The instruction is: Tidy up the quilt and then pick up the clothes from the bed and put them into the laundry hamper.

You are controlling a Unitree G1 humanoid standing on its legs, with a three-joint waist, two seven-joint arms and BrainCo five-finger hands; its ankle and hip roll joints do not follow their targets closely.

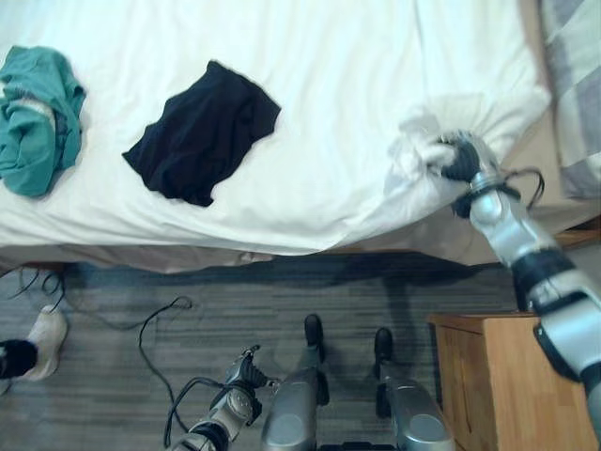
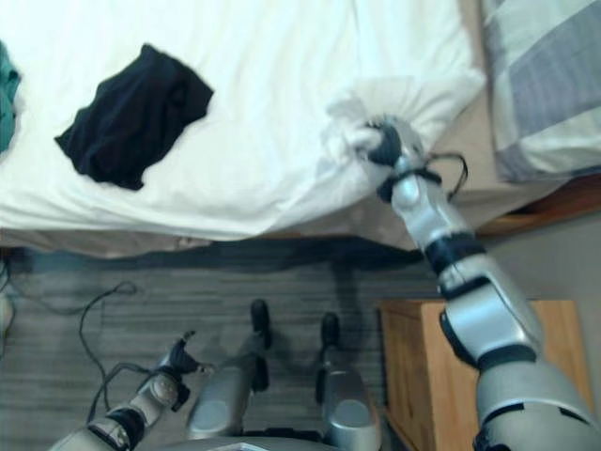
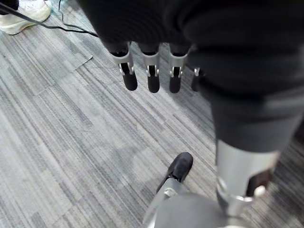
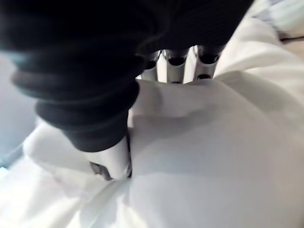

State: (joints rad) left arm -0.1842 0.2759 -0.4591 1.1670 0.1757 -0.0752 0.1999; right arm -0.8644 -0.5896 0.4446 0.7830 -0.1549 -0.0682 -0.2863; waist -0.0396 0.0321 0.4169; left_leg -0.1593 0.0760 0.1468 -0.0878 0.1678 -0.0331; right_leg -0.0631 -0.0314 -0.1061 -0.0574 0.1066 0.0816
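A white quilt [image 1: 319, 150] covers the bed. On it lie a black garment [image 1: 202, 132] in the middle and a teal garment [image 1: 38, 117] at the far left. At the quilt's right corner my right hand [image 1: 460, 160] is half open on a bunched fold of the quilt. In the right wrist view its thumb [image 4: 114, 164] presses into the white cloth [image 4: 213, 156] while the fingers curl over a fold. My left hand [image 1: 239, 376] hangs low over the floor, far from the bed, its fingers [image 3: 152, 76] straight and holding nothing.
A grey checked pillow [image 2: 545, 85] lies at the bed's right end. A wooden nightstand [image 1: 493, 385] stands at the lower right beside my right arm. A person's white shoe [image 1: 42, 343] rests on the grey carpet at the left.
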